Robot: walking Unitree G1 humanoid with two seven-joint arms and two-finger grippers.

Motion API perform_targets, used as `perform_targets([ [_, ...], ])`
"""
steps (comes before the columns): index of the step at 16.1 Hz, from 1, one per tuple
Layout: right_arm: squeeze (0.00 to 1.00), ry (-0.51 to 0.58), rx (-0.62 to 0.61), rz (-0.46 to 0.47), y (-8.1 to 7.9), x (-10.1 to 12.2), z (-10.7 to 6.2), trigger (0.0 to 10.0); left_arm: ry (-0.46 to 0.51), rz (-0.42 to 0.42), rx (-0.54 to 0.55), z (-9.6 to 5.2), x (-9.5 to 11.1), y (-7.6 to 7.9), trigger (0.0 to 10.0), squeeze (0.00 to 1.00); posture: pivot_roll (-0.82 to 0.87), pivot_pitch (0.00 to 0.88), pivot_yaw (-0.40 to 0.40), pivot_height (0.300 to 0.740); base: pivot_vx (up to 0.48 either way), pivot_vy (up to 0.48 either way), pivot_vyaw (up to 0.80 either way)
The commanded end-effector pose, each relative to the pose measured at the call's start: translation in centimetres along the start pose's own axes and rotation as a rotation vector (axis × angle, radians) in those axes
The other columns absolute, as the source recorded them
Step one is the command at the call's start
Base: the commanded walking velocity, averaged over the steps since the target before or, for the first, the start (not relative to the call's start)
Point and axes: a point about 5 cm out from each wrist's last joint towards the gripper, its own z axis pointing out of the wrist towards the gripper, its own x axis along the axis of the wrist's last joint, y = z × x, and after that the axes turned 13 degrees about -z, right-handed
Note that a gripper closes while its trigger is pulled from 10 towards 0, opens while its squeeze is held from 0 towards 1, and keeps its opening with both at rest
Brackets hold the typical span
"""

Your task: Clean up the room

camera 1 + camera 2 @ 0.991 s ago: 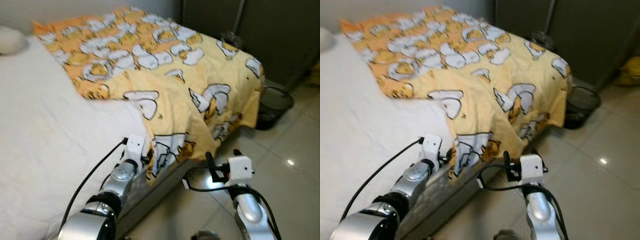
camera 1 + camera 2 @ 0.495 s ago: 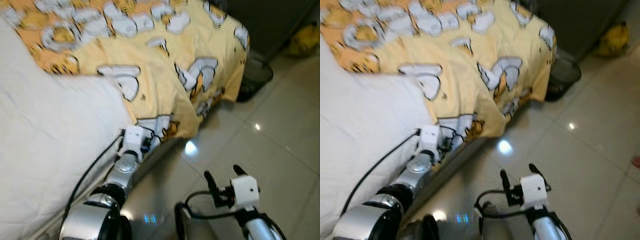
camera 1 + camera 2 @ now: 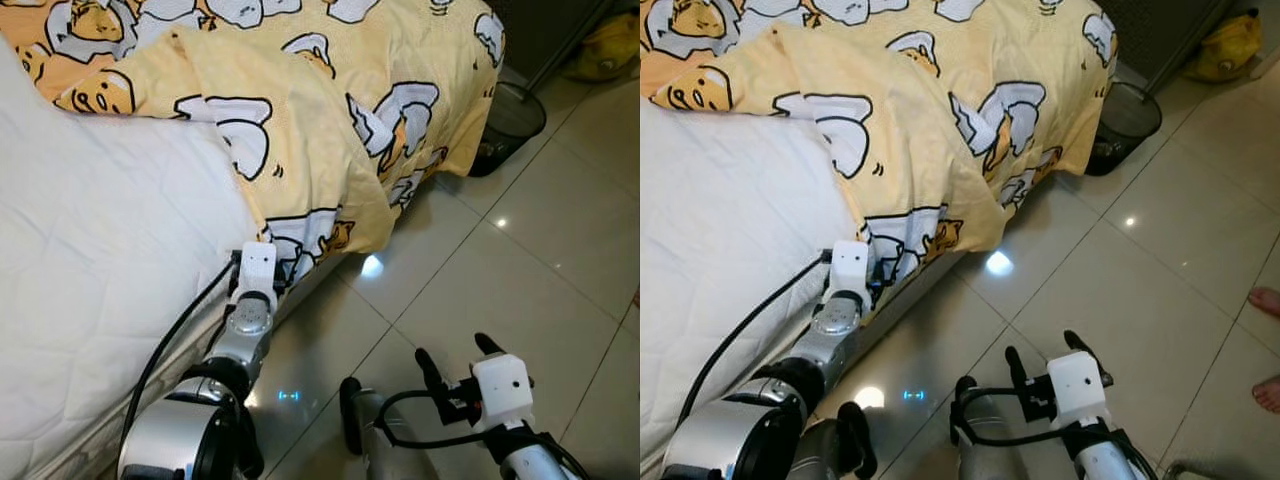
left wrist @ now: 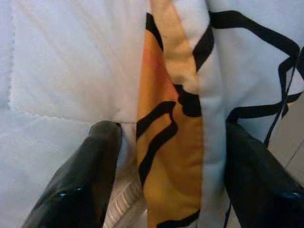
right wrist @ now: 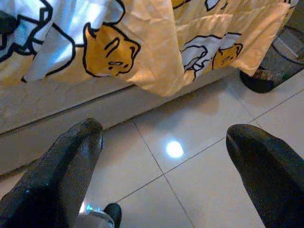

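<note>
A: Currently we are logging the left gripper (image 4: pixel 168 156) reaching to the bed's edge, where the yellow blanket (image 3: pixel 330 120) is hanging over the side of the white mattress (image 3: pixel 90 270).

B: We are reading its fingers (image 4: pixel 85 175) as spread wide in the left wrist view. 1 fold of the blanket's printed hem is lying between them, but neither finger is pressing on the cloth, so we are recording no grasp.

A: Agreed. The blanket itself is lying rumpled across the far part of the bed, with 1 corner drooping down the side toward the tiled floor (image 3: pixel 520 270).

B: We are seeing the right gripper (image 3: pixel 452 362) hovering high over the floor, well apart from the bed. Its 2 fingers (image 5: pixel 61 175) are standing wide apart with nothing between them; through the gap we are looking at tiles and the blanket's hanging edge.

A: We are also noting a black mesh bin (image 3: pixel 510 125) standing on the floor just beside the bed's corner, and a yellow object (image 3: pixel 1228 45) lying near the dark cabinet beyond it; we cannot tell what that is.

B: At the right edge of the right eye view, we are seeing a person's bare toes (image 3: pixel 1268 300) on the tiles.
</note>
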Motion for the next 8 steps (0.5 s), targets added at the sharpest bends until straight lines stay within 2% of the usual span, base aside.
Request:
perform_targets([
  [1, 0.00, -0.030, 0.006, 0.003, -0.04, -0.31, -0.37, 10.0, -0.129, 0.014, -0.032, -0.90, -2.93, 0.60, 0.0, 0.00, -0.47, 0.357, -0.063, 0.740, 0.000, 0.000, 0.00],
  [4, 0.00, -0.036, 0.011, 0.010, -0.19, -0.18, 0.03, 10.0, -0.122, 0.127, -0.043, -0.94, -3.07, 0.42, 0.0, 0.00, -0.45, 0.358, -0.057, 0.740, 0.000, 0.000, 0.00],
  [8, 0.00, -0.043, 0.017, 0.020, -0.49, -0.15, 0.26, 10.0, -0.132, 0.156, -0.066, -1.09, -3.52, 0.13, 0.0, 0.00, -0.45, 0.361, -0.058, 0.740, 0.000, 0.000, 0.00],
])
